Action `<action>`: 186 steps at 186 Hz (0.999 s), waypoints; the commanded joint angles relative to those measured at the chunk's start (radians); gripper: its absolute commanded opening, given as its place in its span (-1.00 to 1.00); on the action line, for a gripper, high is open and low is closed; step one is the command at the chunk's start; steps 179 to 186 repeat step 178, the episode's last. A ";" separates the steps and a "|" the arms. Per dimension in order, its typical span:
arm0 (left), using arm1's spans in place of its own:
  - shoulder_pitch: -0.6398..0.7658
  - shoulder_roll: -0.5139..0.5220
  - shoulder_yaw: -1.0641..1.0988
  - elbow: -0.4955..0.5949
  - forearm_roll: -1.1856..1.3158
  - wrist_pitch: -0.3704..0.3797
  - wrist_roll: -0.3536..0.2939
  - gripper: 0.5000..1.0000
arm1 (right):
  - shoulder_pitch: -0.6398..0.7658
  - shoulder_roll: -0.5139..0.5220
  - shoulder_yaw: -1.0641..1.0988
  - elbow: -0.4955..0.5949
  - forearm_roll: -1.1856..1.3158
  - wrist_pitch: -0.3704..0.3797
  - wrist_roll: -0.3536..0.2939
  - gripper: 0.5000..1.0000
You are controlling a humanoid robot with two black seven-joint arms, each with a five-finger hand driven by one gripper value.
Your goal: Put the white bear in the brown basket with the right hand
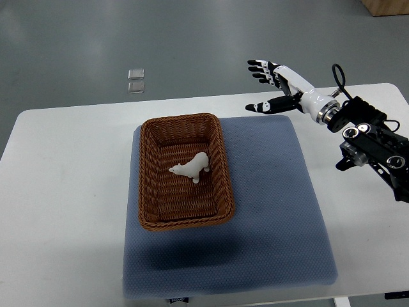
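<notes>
You see a white table with a blue-grey mat lying on it. Beyond the table, two small clear squares sit on the grey floor, one just behind the other.

1. The blue mat runs under the brown basket, so the part of it beneath the basket is hidden.
2. The white bear inside the basket is too small to make out its face or paws.
3. A small label on the mat's edge nearest the camera, below the basket, is too small to read.
4. Right of the basket, the right arm is cut off by the picture's right edge.
5. Beyond the basket, two small squares on the floor are too small to identify.
6. A brown object at the top right corner is cut off.
</notes>
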 commanded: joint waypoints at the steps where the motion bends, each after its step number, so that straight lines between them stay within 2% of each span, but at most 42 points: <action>1: 0.000 0.000 0.000 0.000 0.000 0.000 0.000 1.00 | 0.000 -0.004 0.000 -0.069 0.178 0.001 0.000 0.63; 40: 0.000 0.000 0.000 0.000 0.000 0.000 0.000 1.00 | -0.006 -0.003 -0.002 -0.178 0.478 0.004 0.004 0.69; 75: 0.000 0.000 0.000 0.000 0.000 0.000 0.000 1.00 | -0.018 0.005 -0.003 -0.230 0.655 0.011 0.004 0.70; 186: 0.000 0.000 -0.001 0.000 0.000 0.000 0.000 1.00 | -0.041 0.023 -0.019 -0.230 0.661 0.012 0.009 0.70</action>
